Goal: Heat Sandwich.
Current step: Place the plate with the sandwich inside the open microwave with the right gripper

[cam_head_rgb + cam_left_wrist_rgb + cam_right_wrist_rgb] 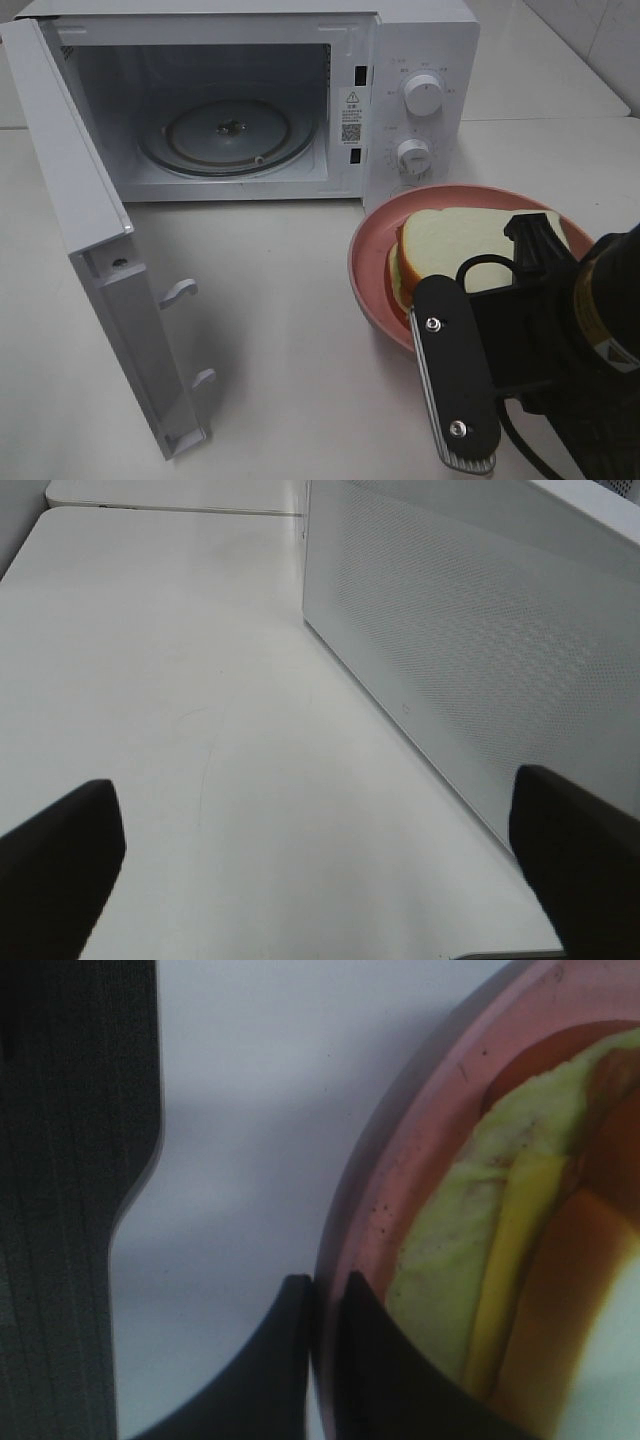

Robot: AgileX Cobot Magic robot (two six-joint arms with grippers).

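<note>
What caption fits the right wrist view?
Right jaws shut on the plate rim, sandwich just inside.

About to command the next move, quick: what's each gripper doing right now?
Left gripper: open, holding nothing.
Right gripper: shut on the rim of the pink plate.

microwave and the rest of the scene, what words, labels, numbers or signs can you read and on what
Sticker on the microwave front frame, beside the cavity: a warning triangle and a QR code; its print is too small to read.
Markings around the upper knob and lower knob: too small to read.
Label on the right arm: blurred, unreadable.
Wrist views: no text.
</note>
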